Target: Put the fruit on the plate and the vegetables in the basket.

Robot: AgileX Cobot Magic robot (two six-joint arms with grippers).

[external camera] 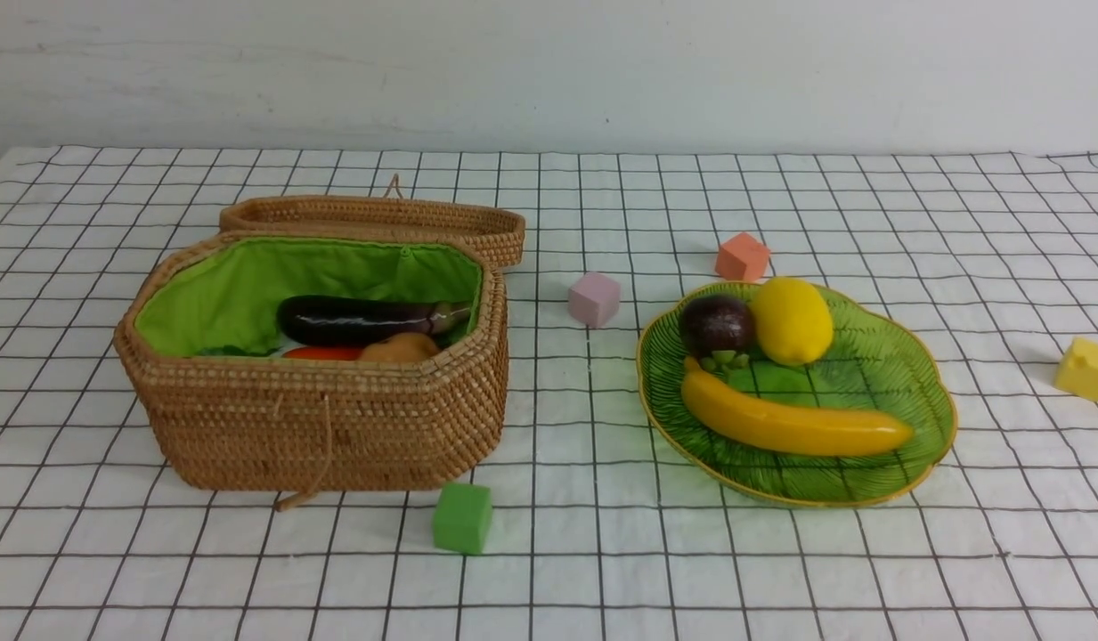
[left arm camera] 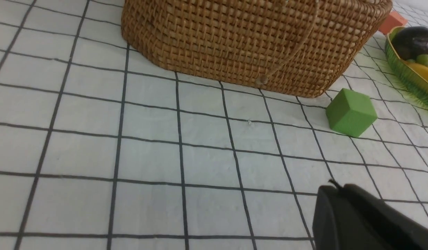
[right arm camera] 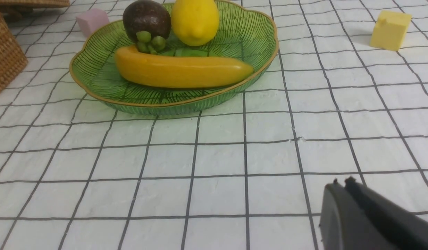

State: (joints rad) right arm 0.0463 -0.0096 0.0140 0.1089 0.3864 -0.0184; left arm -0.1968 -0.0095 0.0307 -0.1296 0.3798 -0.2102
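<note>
Only the front view looks into the tan woven wicker basket (external camera: 317, 418): one glossy purple eggplant (external camera: 370, 319), one orange carrot (external camera: 321, 352), one brown potato (external camera: 399, 348). At three o'clock, the ribbed green glass plate (external camera: 905, 356) carries three fruits: yellow banana (external camera: 793, 425), lemon (external camera: 791, 320), dark mangosteen (external camera: 716, 326). Four small cubes lie scattered on the cloth. The wrist views alone show the black left gripper (left arm camera: 333, 189) and right gripper (right arm camera: 340, 185), both pressed closed and empty.

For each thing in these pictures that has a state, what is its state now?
basket: lid open, behind it
eggplant: in basket
potato: in basket
carrot: in basket, mostly hidden
plate: holds three fruits
banana: on plate
lemon: on plate
mangosteen: on plate
left gripper: shut, empty
right gripper: shut, empty
</note>
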